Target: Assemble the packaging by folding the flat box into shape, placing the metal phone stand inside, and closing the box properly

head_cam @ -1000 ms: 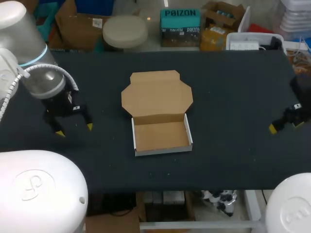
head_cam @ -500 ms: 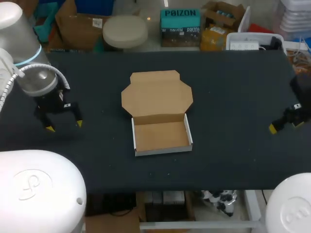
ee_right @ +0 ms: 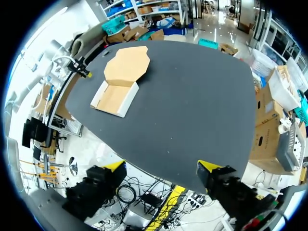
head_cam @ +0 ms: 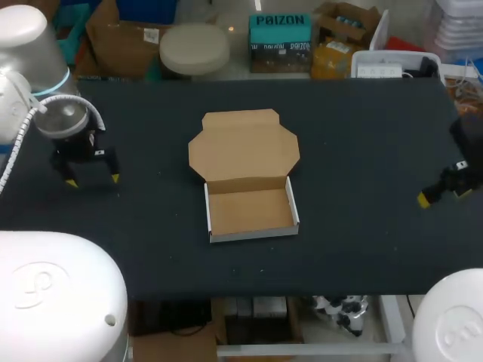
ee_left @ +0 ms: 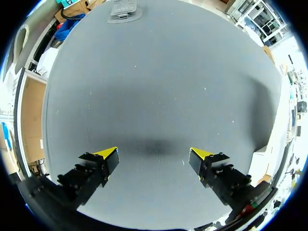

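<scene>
Black cloth covers the table [head_cam: 362, 136], and the box [head_cam: 249, 211] lies near its middle. The box is already folded into a shallow tray, and its lid [head_cam: 243, 147] lies open and flat on the far side of the tray.

What has changed is only the left arm. One second ago the left gripper [head_cam: 92, 181] hung nearer to the box, beside the tray. Now it has drawn further away from the box, toward the left edge of the table and a little to the far side. Its fingers stand wide apart, and in the left wrist view only bare cloth is between them. The right gripper [ee_right: 160, 168] has not moved. It waits far from the box at the right edge of the table, also spread wide and holding nothing. The box itself has kept its place and its shape.

For the task, I judge that the folding is finished and the left arm is leaving the box, perhaps to fetch the metal phone stand. The tray is empty, and I can see the stand on the table in the left wrist view, so placing it and closing the lid are not yet done.

On the box I see no label and no writing, only plain brown card with white outer walls. The cloth also carries no print.
</scene>
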Robot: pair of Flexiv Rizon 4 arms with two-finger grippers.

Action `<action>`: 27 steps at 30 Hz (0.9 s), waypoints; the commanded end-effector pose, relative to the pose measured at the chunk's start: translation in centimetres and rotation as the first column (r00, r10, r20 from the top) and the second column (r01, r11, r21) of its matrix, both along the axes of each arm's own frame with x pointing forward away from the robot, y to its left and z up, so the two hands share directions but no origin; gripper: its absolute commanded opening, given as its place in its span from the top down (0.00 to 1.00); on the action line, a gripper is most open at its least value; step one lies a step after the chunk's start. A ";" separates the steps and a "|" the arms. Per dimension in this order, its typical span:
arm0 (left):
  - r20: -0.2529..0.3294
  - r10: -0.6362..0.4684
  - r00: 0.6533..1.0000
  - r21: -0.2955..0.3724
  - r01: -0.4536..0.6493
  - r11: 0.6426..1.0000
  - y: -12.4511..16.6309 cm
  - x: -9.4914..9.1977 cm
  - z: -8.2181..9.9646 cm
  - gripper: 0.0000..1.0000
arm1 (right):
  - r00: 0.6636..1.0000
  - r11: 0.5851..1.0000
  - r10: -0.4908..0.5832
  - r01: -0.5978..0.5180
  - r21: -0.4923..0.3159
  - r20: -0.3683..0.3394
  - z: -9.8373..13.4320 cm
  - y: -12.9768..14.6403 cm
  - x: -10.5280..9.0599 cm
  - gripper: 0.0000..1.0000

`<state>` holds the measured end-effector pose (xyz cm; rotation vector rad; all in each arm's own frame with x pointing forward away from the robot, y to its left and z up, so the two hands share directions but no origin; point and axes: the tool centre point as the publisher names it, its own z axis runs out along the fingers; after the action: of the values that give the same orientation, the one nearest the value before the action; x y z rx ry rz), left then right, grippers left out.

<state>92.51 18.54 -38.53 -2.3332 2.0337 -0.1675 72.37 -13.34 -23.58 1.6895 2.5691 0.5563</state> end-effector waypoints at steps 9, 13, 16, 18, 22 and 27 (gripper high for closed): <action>-0.017 0.001 1.000 0.018 0.000 1.000 2.0 6.7 -0.9 0.00 | 1.000 1.000 -0.003 0.003 -0.005 0.003 0.1 0.2 -0.4 0.00; -0.011 0.020 1.000 0.029 -0.020 0.999 3.0 8.4 -1.0 0.00 | 1.000 1.000 -0.003 0.003 -0.005 0.003 0.1 0.2 -0.4 0.00; -0.007 0.021 1.000 0.031 -0.020 0.999 3.5 9.3 -1.0 0.00 | 1.000 1.000 -0.003 0.003 -0.005 0.003 0.1 0.2 -0.4 0.00; -0.005 0.023 1.000 0.027 -0.023 0.999 4.0 9.8 -1.0 0.00 | 1.000 1.000 -0.003 0.003 -0.005 0.003 0.1 0.2 -0.4 0.00; 0.000 0.023 1.000 0.024 -0.023 0.999 4.6 10.7 -1.1 0.00 | 1.000 1.000 -0.003 0.003 -0.005 0.003 0.1 0.2 -0.4 0.00; -0.009 0.032 0.999 0.047 -0.031 0.998 5.2 11.5 -0.7 0.00 | 1.000 1.000 -0.003 0.003 -0.005 0.003 0.1 0.2 -0.4 0.00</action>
<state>103.31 23.91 -39.47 -2.3240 1.9690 -0.1589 72.36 -13.36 -23.57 1.6899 2.5687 0.5563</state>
